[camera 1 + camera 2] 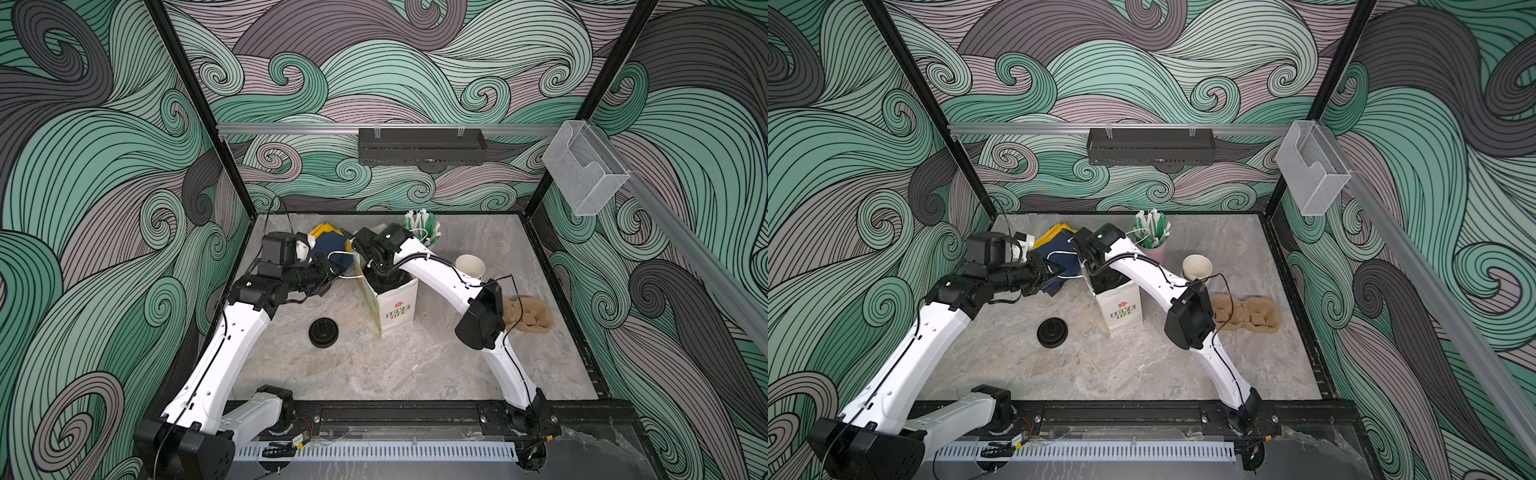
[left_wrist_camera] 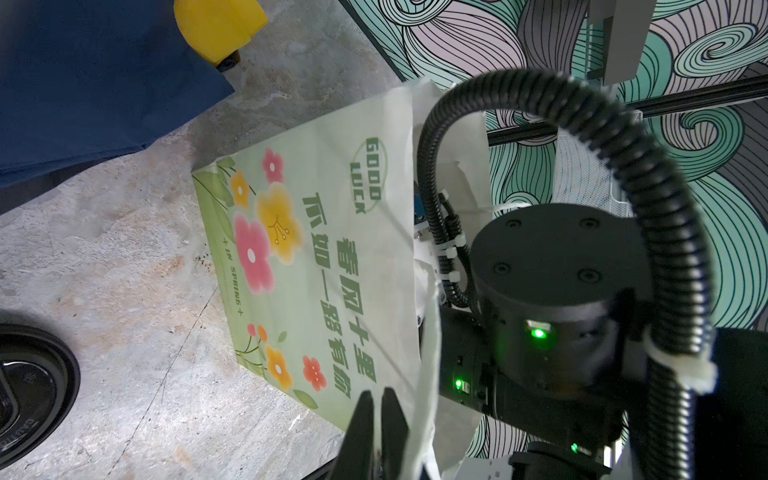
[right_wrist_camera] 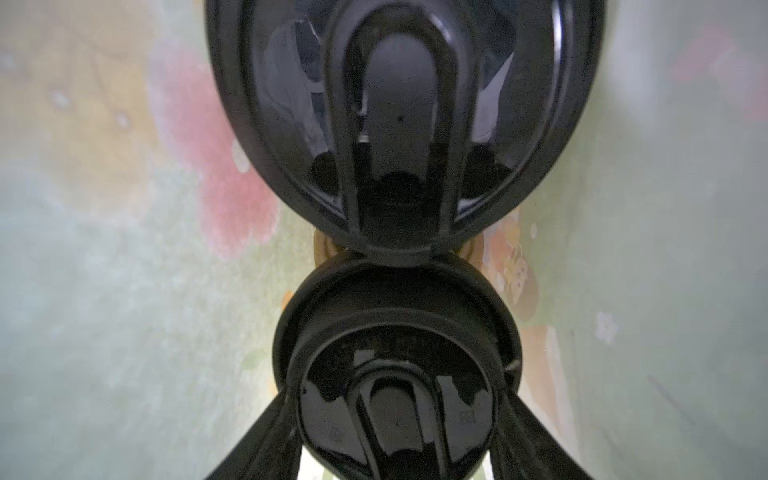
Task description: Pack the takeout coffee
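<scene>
- Right gripper (image 3: pixel 397 395): down inside the paper bag (image 1: pixel 395 307), jaws spread wide and clamped on either side of the near cup (image 3: pixel 399 374), just under its black sip lid. One finger (image 3: pixel 257 436) shows on each flank.
- Far cup (image 3: pixel 399 116): also lidded, higher in the bag, its lid rim touching the near cup's lid. Only the lids show; the cup bodies are hidden beneath.
- Bag walls close around both cups, pale green with blurred flower print.
- In both top views the right wrist dips into the bag mouth and hides the cups.
- Left gripper (image 2: pixel 376 415): fingers pressed together at the bag's top edge, apparently pinching the white handle (image 2: pixel 428 374); the bag stands upright mid-table.
- Loose black lid (image 1: pixel 323 331): flat on the table (image 1: pixel 374 374), left of the bag, apart from it.
- Stack of lidless cups (image 1: pixel 470 266): right of the bag, behind the right arm.
- Brown pulp carrier (image 1: pixel 1246 313): lying flat near the right edge.
- Pink holder of wrapped sticks (image 1: pixel 1152 237): at the back.
- Blue and yellow sheets (image 1: pixel 328 245): behind the left gripper.
</scene>
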Action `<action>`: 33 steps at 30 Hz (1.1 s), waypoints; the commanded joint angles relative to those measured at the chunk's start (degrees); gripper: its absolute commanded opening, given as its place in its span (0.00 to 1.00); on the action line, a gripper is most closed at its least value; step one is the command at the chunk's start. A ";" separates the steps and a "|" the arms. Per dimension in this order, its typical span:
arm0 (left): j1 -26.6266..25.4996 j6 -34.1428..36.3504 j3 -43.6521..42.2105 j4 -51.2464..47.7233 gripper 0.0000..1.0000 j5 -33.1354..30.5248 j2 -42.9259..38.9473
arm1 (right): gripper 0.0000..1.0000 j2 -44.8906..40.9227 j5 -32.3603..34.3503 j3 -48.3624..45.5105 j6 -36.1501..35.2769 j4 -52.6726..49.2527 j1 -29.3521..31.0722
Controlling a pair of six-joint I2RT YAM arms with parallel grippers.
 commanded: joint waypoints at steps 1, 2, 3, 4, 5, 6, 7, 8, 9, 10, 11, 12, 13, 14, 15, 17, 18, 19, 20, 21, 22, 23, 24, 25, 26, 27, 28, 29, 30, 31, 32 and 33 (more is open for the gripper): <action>0.34 0.50 -0.30 1.01 0.11 0.62 0.24 | 0.56 6.69 0.48 -2.05 -0.43 5.56 -0.78; 0.30 0.50 -0.32 0.92 0.11 0.61 0.33 | 0.55 6.93 0.41 -2.06 -0.49 5.83 -0.78; 0.22 0.50 -0.31 0.97 0.11 0.61 0.34 | 0.55 7.10 0.37 -2.02 -0.54 6.04 -0.78; 0.22 0.50 -0.40 0.97 0.11 0.62 0.26 | 0.55 7.34 0.33 -2.01 -0.52 6.28 -0.85; 0.29 0.50 -0.43 0.99 0.11 0.55 0.35 | 0.55 7.66 0.25 -1.97 -0.63 6.43 -0.87; 0.30 0.50 -0.49 0.94 0.11 0.61 0.32 | 0.55 7.91 0.28 -1.82 -0.61 6.60 -0.91; 0.30 0.50 -0.58 0.99 0.11 0.62 0.27 | 0.55 8.19 0.20 -1.80 -0.73 6.93 -0.95; 0.23 0.50 -0.66 1.00 0.10 0.62 0.35 | 0.55 8.50 -0.05 -1.80 -0.70 7.01 -1.02; 0.28 0.54 -0.71 0.92 0.10 0.70 0.34 | 0.55 8.69 -0.20 -1.71 -0.68 6.98 -1.04; 0.25 0.57 -0.67 0.82 0.10 0.64 0.32 | 0.55 8.74 -0.30 -1.71 -0.70 7.02 -1.04; 0.23 0.67 -0.67 0.57 0.10 0.69 0.25 | 0.55 8.53 -0.55 -1.75 -0.68 6.91 -1.04; 0.31 0.76 -0.67 0.42 0.10 0.64 0.16 | 0.55 8.02 -0.52 -2.00 -0.57 7.01 -1.04; 0.22 0.76 -0.75 0.30 0.10 0.55 0.07 | 0.55 7.42 -0.50 -2.26 -0.42 6.95 -1.04; 0.29 0.76 -0.88 0.24 0.10 0.61 -0.03 | 0.55 6.89 -0.49 -2.45 -0.40 6.93 -1.02; 0.24 0.71 -0.93 0.23 0.10 0.57 -0.06 | 0.55 6.36 -0.49 -2.43 -0.41 6.68 -1.04; 0.28 0.59 -1.11 0.41 0.10 0.62 -0.11 | 0.55 5.43 -0.33 -2.29 -0.19 6.18 -1.04; 0.28 0.54 -1.19 0.46 0.10 0.61 -0.09 | 0.55 5.16 -0.23 -2.00 -0.10 5.86 -1.11; 0.23 0.50 -1.19 0.55 0.09 0.59 -0.03 | 0.56 5.05 -0.13 -1.38 -0.07 5.52 -1.17; 0.23 0.50 -1.11 0.56 0.09 0.70 0.04 | 0.56 5.09 0.05 -0.79 0.08 5.17 -1.13; 0.22 0.50 -1.11 0.56 0.09 0.79 0.05 | 0.56 5.04 0.13 -0.02 0.07 4.83 -1.19; 0.26 0.50 -1.06 0.55 0.09 0.87 0.17 | 0.56 5.04 0.13 0.89 0.18 4.41 -1.26; 0.24 0.50 -0.98 0.52 0.08 0.94 0.21 | 0.56 5.13 0.19 1.82 0.23 4.07 -1.22; 0.23 0.50 -0.93 0.38 0.08 1.05 0.28 | 0.56 5.14 0.16 2.58 0.27 3.70 -1.22; 0.23 0.50 -0.84 0.17 0.08 1.05 0.23 | 0.56 5.07 0.03 3.28 0.30 3.36 -1.22; 0.28 0.50 -0.77 -0.05 0.07 1.14 0.20 | 0.56 4.98 0.04 3.77 0.41 3.01 -1.22; 0.26 0.53 -0.78 -0.23 0.07 1.21 0.14 | 0.56 4.83 0.03 3.91 0.42 2.84 -1.22; 0.24 0.50 -0.76 -0.44 0.07 1.43 0.09 | 0.56 4.54 0.18 3.80 0.51 2.69 -1.22; 0.13 0.50 -0.80 -0.58 0.06 1.66 0.05 | 0.56 4.35 0.29 3.58 0.63 2.53 -1.26; 0.05 0.52 -0.76 -0.81 0.06 1.83 0.05 | 0.56 4.18 0.29 3.41 0.63 2.45 -1.22; -0.08 0.50 -0.71 -0.98 0.05 2.06 0.06 | 0.57 4.08 0.34 3.31 0.69 2.21 -1.22; -0.29 0.50 -0.70 -1.24 0.04 2.34 0.05 | 0.57 4.00 0.26 3.22 0.81 2.06 -1.22; -0.39 0.50 -0.73 -1.48 0.03 2.75 0.08 | 0.57 3.86 0.33 3.22 0.89 1.70 -1.22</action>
